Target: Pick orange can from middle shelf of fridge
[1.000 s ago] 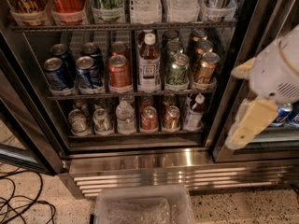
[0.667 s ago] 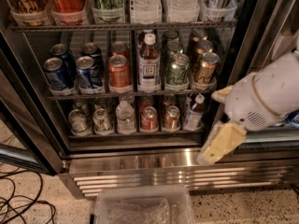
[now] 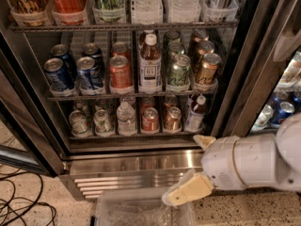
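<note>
The fridge (image 3: pixel 237 74) stands open in front of me. The orange can (image 3: pixel 207 70), coppery gold with a silver top, stands at the right front of the middle shelf (image 3: pixel 127 96). A green can (image 3: pixel 178 71) is just left of it, then a bottle (image 3: pixel 150 63), an orange-red can (image 3: pixel 121 72) and blue cans (image 3: pixel 89 73). My gripper (image 3: pixel 195 166) is low at the right, in front of the steel grille base (image 3: pixel 131 171), well below and slightly left of the orange can. Its two cream fingers are spread apart and hold nothing.
Cans and clear plastic cups fill the top shelf (image 3: pixel 122 27); small cans and bottles fill the bottom shelf (image 3: pixel 136 134). A clear plastic bin (image 3: pixel 136 211) sits on the floor below the grille. Cables (image 3: pixel 21 206) lie on the floor at left. A second cooler section with cans (image 3: pixel 280 112) is at right.
My arm has dropped down and swung left, from beside the middle shelf's right edge to in front of the grille base. The cans have not moved.
</note>
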`<action>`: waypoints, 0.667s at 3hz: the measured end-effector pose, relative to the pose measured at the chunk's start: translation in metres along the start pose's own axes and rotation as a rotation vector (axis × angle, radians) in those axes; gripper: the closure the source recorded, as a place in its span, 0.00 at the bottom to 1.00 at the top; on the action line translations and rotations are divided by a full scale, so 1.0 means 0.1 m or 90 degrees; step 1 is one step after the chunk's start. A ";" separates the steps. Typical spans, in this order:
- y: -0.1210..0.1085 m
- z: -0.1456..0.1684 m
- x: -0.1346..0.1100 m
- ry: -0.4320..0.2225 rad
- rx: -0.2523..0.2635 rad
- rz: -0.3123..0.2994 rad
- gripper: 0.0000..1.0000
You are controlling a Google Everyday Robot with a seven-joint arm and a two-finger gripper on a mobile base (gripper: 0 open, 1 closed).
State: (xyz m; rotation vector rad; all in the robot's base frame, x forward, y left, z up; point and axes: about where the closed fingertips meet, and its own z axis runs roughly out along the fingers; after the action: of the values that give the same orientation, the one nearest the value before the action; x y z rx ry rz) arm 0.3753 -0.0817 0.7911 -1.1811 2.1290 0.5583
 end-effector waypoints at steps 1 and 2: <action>0.24 0.19 -0.01 -0.064 0.058 -0.004 0.00; 0.20 0.17 -0.19 -0.103 0.107 -0.015 0.00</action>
State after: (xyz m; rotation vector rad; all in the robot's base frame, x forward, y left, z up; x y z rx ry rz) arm 0.3714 -0.0496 0.7934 -1.0305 1.9806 0.4401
